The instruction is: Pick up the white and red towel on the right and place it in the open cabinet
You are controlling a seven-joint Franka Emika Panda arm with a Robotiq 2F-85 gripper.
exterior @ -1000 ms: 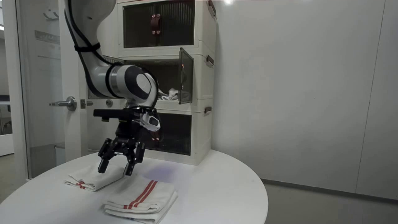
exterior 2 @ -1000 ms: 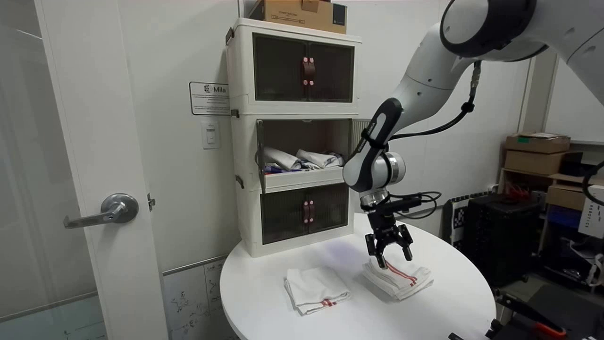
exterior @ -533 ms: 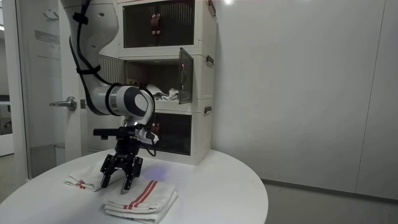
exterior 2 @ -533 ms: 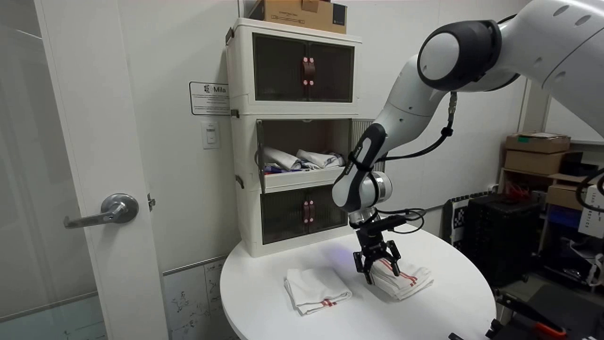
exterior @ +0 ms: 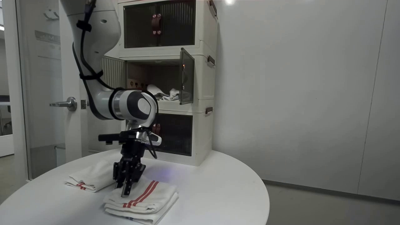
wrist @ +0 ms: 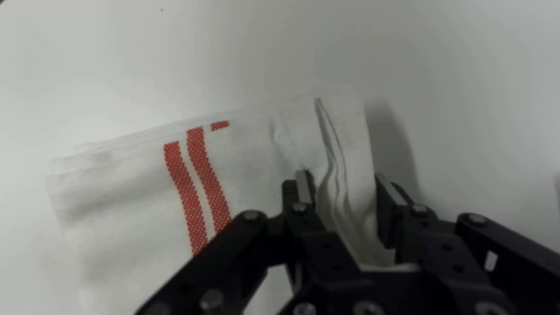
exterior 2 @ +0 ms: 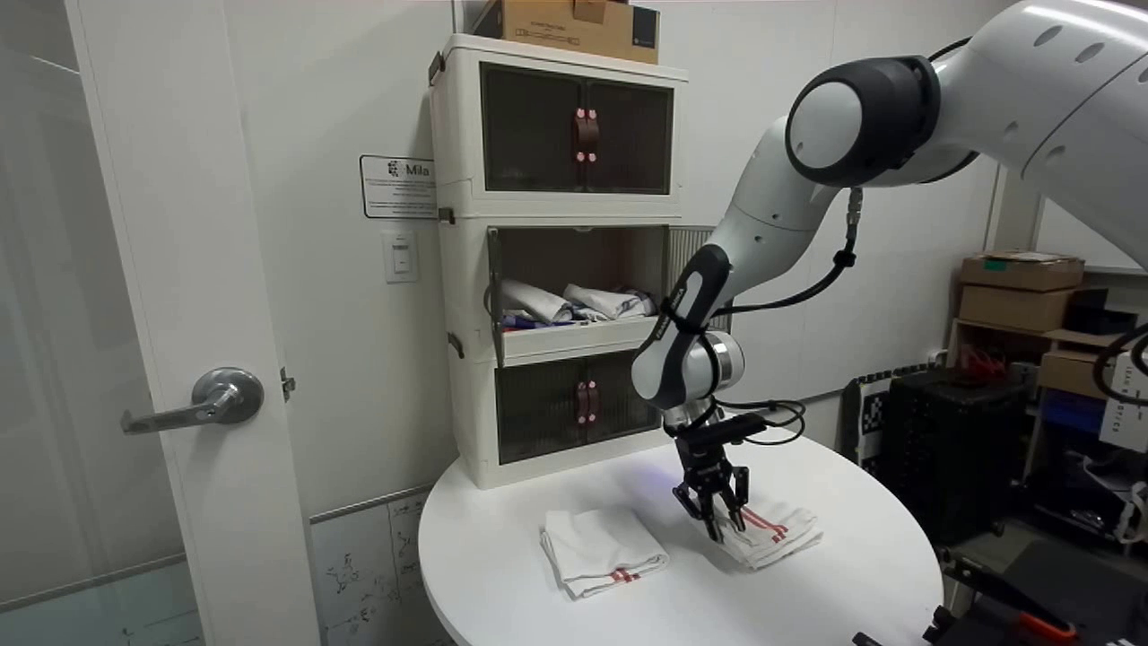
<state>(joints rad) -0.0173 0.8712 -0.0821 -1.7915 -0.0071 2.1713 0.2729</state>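
Observation:
The white and red towel (exterior: 164, 190) lies folded on the table, red stripes running across its top; it also shows as the right-hand cloth (exterior 2: 794, 529) in an exterior view. My gripper (exterior: 122, 190) points down at one edge of it. In the wrist view the gripper (wrist: 343, 183) straddles that edge: one finger (wrist: 299, 190) rests on the top layer, the opposite finger (wrist: 387, 197) stands just outside against the side. Loose, buckled folds fill the space between the partly spread jaws. The open cabinet (exterior 2: 578, 339) is the middle unit behind the table.
A flatter white cloth (exterior 2: 601, 543) with a small red mark lies beside the towel. White cloths (exterior 2: 538, 301) sit inside the open cabinet. Its side-hinged door panel (exterior: 187, 76) sticks out toward the table. Closed units stand above and below.
The arm came down until the fingers reached the towel. Over the last half second the jaws drew much closer together, and the towel's near edge buckled slightly between them.

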